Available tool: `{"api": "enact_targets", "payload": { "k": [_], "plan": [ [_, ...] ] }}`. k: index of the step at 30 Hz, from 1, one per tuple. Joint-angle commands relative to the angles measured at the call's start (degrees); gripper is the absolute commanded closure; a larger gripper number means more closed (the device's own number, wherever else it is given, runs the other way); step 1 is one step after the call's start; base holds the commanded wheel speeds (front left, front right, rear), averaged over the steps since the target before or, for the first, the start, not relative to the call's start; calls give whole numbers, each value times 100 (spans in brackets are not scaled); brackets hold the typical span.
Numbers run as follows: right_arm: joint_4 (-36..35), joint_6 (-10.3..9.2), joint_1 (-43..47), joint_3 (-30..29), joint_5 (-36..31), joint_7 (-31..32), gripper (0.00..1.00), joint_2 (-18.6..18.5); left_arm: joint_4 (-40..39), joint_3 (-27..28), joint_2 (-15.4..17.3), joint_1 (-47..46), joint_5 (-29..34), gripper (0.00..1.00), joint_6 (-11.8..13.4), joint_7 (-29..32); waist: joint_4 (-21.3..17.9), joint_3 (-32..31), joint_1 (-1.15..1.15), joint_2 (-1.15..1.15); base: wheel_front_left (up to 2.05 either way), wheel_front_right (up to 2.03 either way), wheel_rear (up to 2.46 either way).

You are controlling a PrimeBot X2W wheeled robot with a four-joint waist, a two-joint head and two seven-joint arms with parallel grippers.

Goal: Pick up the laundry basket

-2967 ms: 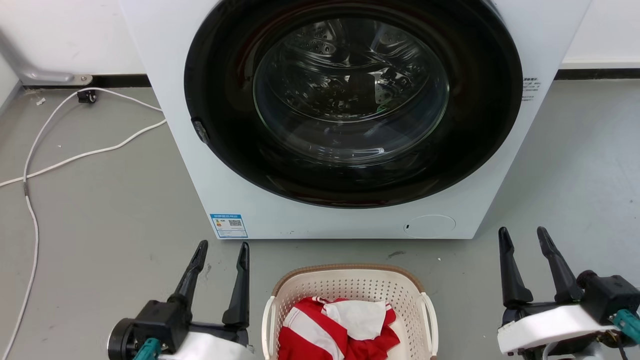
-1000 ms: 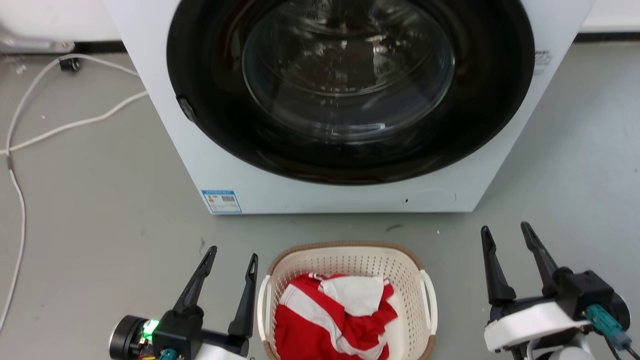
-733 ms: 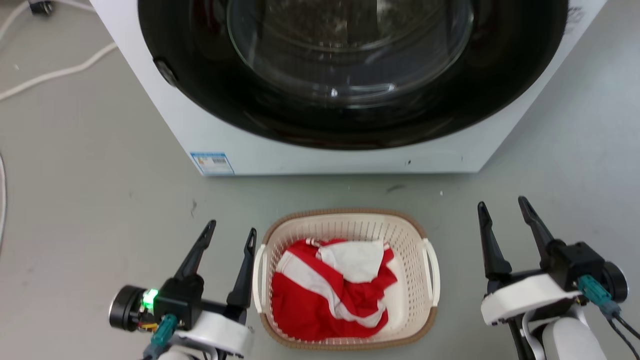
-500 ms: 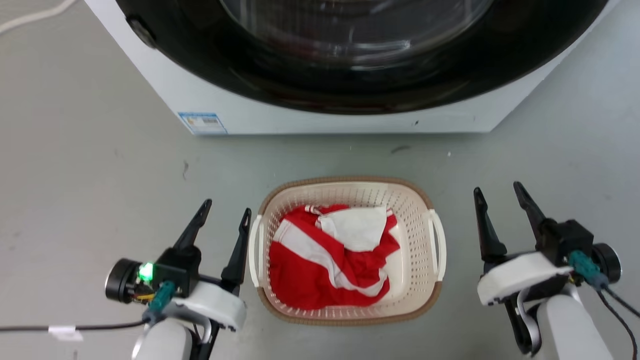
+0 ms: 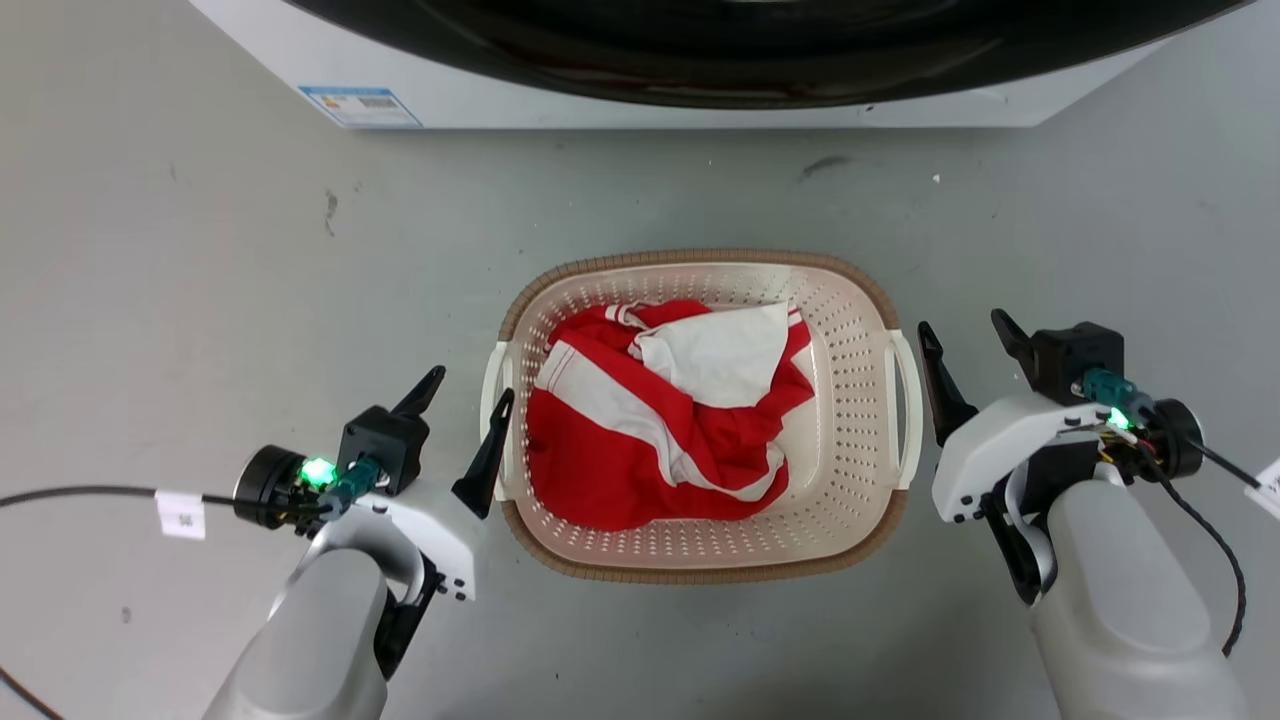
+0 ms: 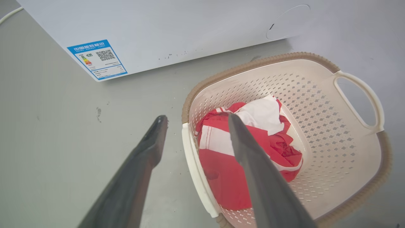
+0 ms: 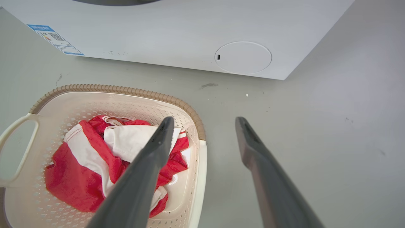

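Head view, basket: the cream perforated plastic laundry basket (image 5: 852,330) with a brown woven-look rim sits on the grey floor (image 5: 200,250), near the front of the white washing machine (image 5: 600,105), with a crumpled red-and-white garment (image 5: 650,440) inside.
Head view, grippers: the left gripper (image 5: 472,382) is just beside the basket's white left handle (image 5: 492,400) and the right gripper (image 5: 960,321) just beside its white right handle (image 5: 905,400). Both have their fingers spread and hold nothing.
Left wrist view: the fingers (image 6: 253,164) bracket the left handle, one over the garment and one over bare floor. I cannot tell how far above the handle they hang.
Right wrist view: it mirrors the left, with the right handle between the parted fingers (image 7: 142,177) and no contact to be seen.
Step in hand: I'd say lining up both grips, with the lift not yet begun.
Doing it well: lower both arms evenly so each handle bar sits deep between the fingers. Keep the inner fingers clear of the cloth. Close both together, then raise level, since the light basket could tip if one side leads.
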Motion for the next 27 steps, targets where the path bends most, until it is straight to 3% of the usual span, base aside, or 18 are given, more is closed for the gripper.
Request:
{"api": "enact_targets", "payload": {
  "k": [1, 17, 27],
  "plan": [
    [96, -2, -137, 0, 10, 28, 0, 4, 90, -63, 33, -133, -59, 0, 6, -15, 10, 111, -1, 0, 0, 0, 0],
    [1708, -2, -1098, -15, -89, 601, 0, 3, 1680, -1718, 155, -1353, -1136, 0, 5, -15, 123, 652, -1, 0, 0, 0, 0],
    [2349, -2, -1535, -59, -188, 1061, 0, 3, 2215, -2760, 155, -1957, -2063, 0, 5, 77, 180, 896, -1, 0, 0, 0, 0]
  ]
}}
